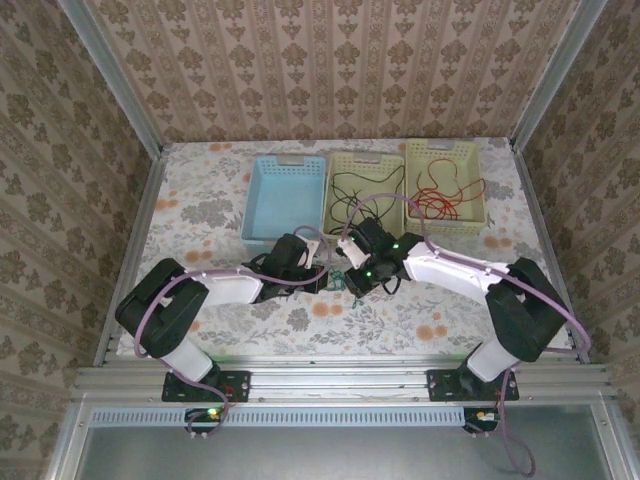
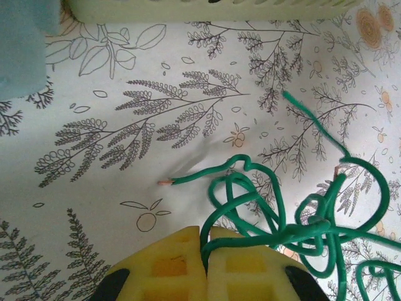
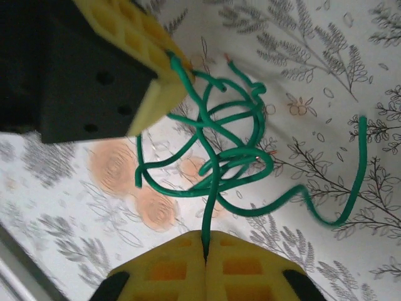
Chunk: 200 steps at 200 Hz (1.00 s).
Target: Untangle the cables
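As left tool [image 2: 204, 235] and right tool [image 3: 205, 241] each pinch green cable [image 2: 301, 229], it bunches between.

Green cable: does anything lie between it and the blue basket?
Nothing visible. The left claw and right claw are shut on the green cable, and bare tablecloth lies between it and the blue basket.

Damask-patterned beige walls [image 1: 330, 70] on three sides; floral tablecloth [image 1: 200, 210]; aluminium rail [image 1: 340, 375] at near edge.
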Available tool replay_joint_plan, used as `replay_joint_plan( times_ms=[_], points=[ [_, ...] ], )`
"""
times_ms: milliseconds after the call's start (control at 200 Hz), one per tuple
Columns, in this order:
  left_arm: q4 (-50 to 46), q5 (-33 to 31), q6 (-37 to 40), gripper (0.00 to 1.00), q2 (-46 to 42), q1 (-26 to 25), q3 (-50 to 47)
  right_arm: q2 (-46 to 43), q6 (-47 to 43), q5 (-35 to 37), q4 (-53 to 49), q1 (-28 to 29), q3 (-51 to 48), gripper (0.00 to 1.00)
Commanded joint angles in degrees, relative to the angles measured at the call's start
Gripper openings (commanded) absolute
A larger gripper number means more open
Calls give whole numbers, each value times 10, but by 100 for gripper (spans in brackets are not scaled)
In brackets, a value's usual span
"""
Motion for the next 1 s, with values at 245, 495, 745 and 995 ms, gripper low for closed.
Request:
replay_joint_plan(
  times_ms=[245,495,745,995],
  points=[
    [-17,-27,-17,0,-4,11,-29,-181,128,-82,60,-163,-86,0],
    [-26,-47,-18,0,0,13,-37,-228,168,-116,79,-255,-112,0],
    [-35,-84,-33,0,-5,20,-63,-262,243,-112,98,-348,-144,0],
    [-39,-114,-54,0,-27,38,-90,-303,320,-88,74,-450,-182,0]
  ],
)
